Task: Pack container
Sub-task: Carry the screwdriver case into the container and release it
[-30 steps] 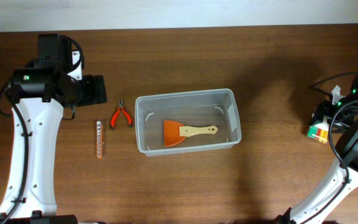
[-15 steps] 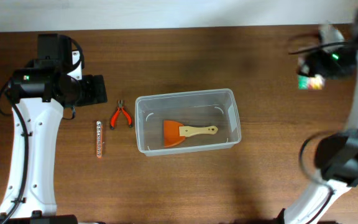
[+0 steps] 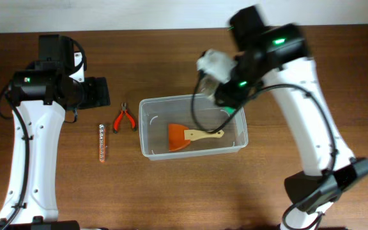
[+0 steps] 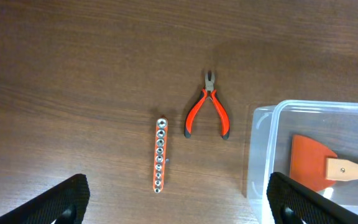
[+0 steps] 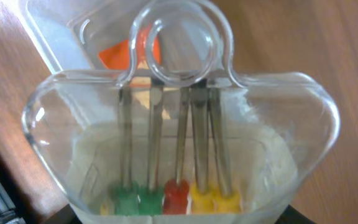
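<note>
Right tool [image 3: 223, 82] grips a clear pack [image 5: 179, 143] of colour-ended metal bits by the container [image 3: 147, 131]; left tool [image 4: 180, 200] gapes wide, empty.

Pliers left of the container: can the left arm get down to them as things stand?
Probably yes. The pliers lie flat on bare table, touching neither the socket strip nor the container, and nothing covers them. The left fingers are open wide.

One each: container [image 3: 153, 125], scraper [image 3: 183, 136], pliers [image 3: 124, 119], socket rail [image 3: 102, 142], pack [image 5: 179, 155]
</note>
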